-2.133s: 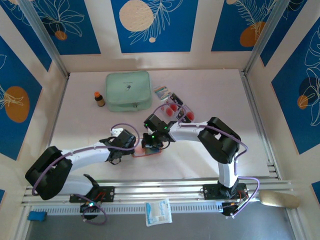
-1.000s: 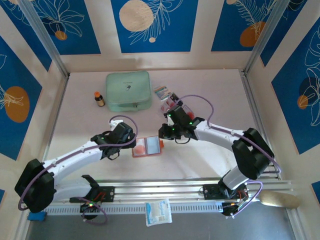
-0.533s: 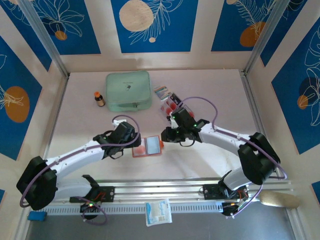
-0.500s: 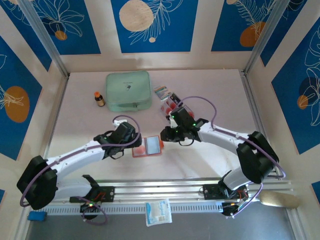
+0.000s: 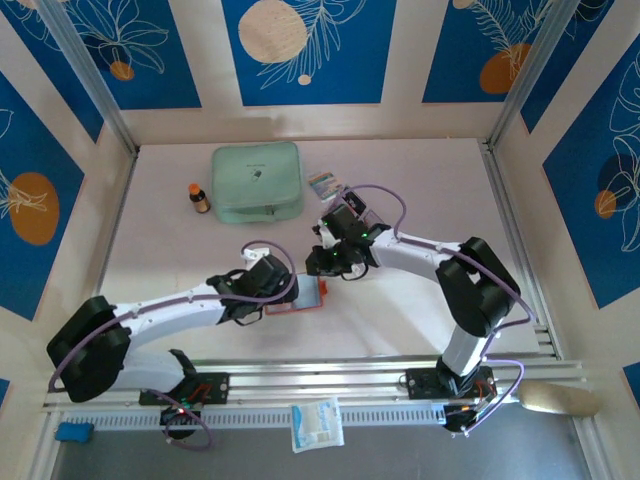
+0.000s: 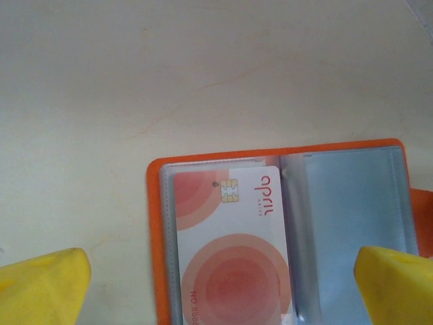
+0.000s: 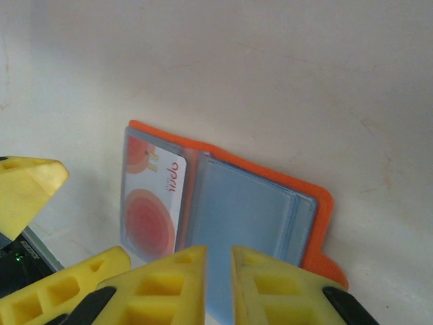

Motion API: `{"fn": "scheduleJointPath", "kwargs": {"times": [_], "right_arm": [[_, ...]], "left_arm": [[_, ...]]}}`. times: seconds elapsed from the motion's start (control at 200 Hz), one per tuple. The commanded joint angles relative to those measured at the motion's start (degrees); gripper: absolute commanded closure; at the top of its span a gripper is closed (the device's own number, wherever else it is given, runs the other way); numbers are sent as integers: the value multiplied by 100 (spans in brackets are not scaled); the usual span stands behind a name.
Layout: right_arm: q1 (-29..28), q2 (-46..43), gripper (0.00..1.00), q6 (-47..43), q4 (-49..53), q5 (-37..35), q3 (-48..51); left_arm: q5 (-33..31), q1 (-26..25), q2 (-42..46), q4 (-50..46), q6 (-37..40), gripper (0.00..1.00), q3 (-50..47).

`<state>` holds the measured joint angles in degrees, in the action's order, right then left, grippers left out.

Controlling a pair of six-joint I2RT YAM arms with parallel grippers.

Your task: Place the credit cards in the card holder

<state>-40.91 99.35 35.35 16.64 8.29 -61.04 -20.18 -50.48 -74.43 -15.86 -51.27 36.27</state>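
A white table point(image 5: 160, 250) lies inside blue flowered walls. The left gripper point(image 6: 220, 288) stands spread fully wide over the card holder point(image 6: 345, 223), one yellow fingertip at each side, and it grips no object. The card holder lies opened flat near the table's middle, and one credit card point(image 6: 230, 244) sits in its left sleeve. The right gripper point(image 7: 218, 256) hangs just above the right sleeve, its fingers drawn almost together with a thin slit between them.
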Motion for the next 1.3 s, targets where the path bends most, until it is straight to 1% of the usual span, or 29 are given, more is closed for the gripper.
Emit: {"fn": "scheduleJointPath", "kwargs": {"times": [0.0,0.355,0.605,0.945,1.11,1.195,1.295], "right_arm": [[-46,132,83,-129,149,207,-162],[-63,507,84,-161,78,260,-152],[-84,796,86,-31,-147,648,-163],[-110,928,88,113,-283,875,-167],[5,455,88,15,-60,667,-188],[-14,167,88,-11,113,413,-223],[-90,49,88,49,196,190,-258]], "left_arm": [[-181,-93,-126,135,-173,0,-70],[-164,-132,-400,214,-85,0,-7],[-183,-138,-541,294,-60,0,22],[-258,-217,-599,329,-59,0,65],[-293,-260,-498,292,-69,0,82],[-326,-282,-425,278,-85,0,69],[-330,-286,-373,275,-78,0,64]]}}
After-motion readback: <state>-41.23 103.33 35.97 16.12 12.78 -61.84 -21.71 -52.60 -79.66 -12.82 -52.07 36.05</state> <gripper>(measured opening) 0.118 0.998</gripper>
